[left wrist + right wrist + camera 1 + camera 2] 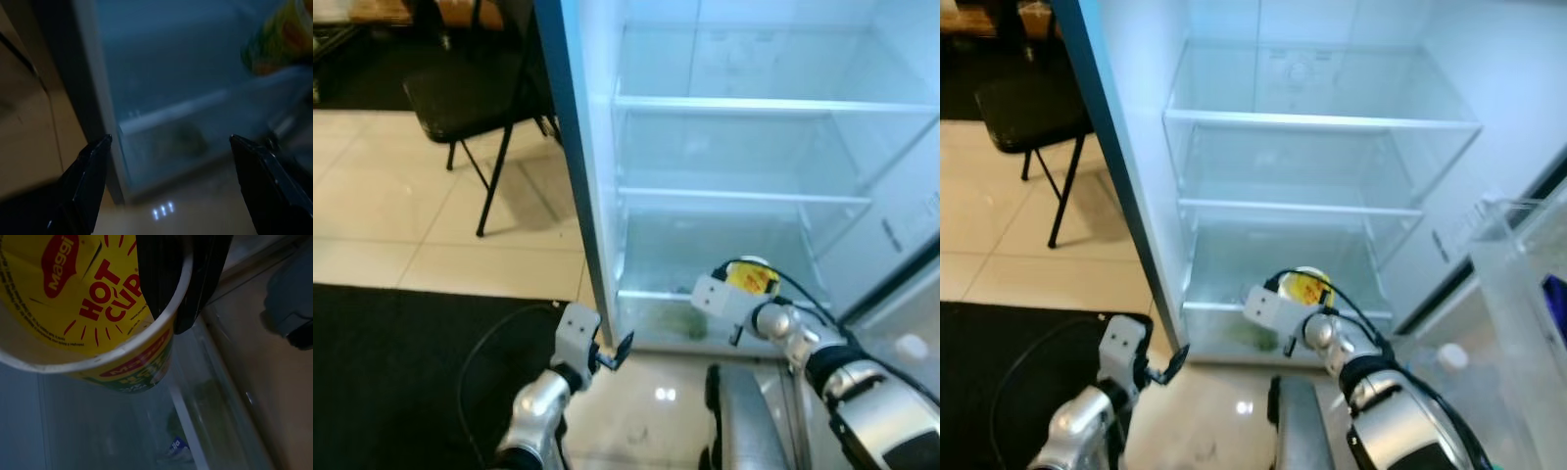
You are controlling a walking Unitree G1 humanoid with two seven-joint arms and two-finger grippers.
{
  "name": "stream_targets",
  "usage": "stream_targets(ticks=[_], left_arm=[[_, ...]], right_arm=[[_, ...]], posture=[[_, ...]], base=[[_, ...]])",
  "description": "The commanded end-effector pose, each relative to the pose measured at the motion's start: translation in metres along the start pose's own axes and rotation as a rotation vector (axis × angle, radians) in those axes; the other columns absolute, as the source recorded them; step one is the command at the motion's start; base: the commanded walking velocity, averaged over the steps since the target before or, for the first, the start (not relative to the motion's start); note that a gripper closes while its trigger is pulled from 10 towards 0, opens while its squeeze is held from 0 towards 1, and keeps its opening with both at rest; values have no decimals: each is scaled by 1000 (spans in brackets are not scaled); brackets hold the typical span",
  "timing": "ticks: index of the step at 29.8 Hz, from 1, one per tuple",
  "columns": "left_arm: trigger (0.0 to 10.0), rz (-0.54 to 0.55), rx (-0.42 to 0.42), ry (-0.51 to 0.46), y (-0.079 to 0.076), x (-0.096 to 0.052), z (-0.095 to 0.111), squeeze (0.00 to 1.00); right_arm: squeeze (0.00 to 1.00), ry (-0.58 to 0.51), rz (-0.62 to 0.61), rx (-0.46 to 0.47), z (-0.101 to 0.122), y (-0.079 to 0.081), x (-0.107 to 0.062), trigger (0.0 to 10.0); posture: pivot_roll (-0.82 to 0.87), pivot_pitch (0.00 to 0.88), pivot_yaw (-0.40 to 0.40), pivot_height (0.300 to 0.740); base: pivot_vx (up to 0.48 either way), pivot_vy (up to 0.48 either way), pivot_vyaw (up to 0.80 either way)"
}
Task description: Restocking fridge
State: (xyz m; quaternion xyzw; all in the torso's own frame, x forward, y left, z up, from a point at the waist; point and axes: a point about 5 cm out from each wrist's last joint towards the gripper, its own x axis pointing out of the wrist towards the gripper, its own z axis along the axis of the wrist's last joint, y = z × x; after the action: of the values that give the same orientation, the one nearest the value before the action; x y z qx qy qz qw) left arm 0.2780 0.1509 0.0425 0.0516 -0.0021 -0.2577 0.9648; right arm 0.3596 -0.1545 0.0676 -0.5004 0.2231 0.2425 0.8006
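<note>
Fridge open, shelves bare, interior lit. Right gripper clamped on the rim of a yellow Maggi cup, one finger inside, one outside. Cup is held at the mouth of the fridge, above the bottom shelf, just over the lower drawer front. Something green sits low in the drawer; can't tell what it is. Left gripper hovers by the bottom corner of the door edge, jaws apart, holding nothing; fingers point at the fridge base. Black chair stands on the tile floor left of the door; dark mat lies under the left arm.
</note>
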Motion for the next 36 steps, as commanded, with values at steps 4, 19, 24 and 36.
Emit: stream_targets(ticks=[4,19,24,36], left_arm=[[10000,-26,59,-93,11,-4,30,0],[10000,-113,106,-213,1,-4,90,0],[10000,-124,95,-219,-3,-4,99,0],[10000,-138,78,-186,-11,-17,103,0]], right_arm=[[0,11,-60,28,3,-24,-3,10000],[0,37,-136,-78,3,-54,-10,10000],[0,46,-173,-108,2,-64,-13,10000],[0,113,-197,-250,-15,-79,-22,10000]], posture=[[48,390,-44,375],[75,474,-35,375],[78,494,-41,375],[76,542,-50,375]], base=[[0,0,0],[0,0,0],[0,0,0],[0,0,0]])
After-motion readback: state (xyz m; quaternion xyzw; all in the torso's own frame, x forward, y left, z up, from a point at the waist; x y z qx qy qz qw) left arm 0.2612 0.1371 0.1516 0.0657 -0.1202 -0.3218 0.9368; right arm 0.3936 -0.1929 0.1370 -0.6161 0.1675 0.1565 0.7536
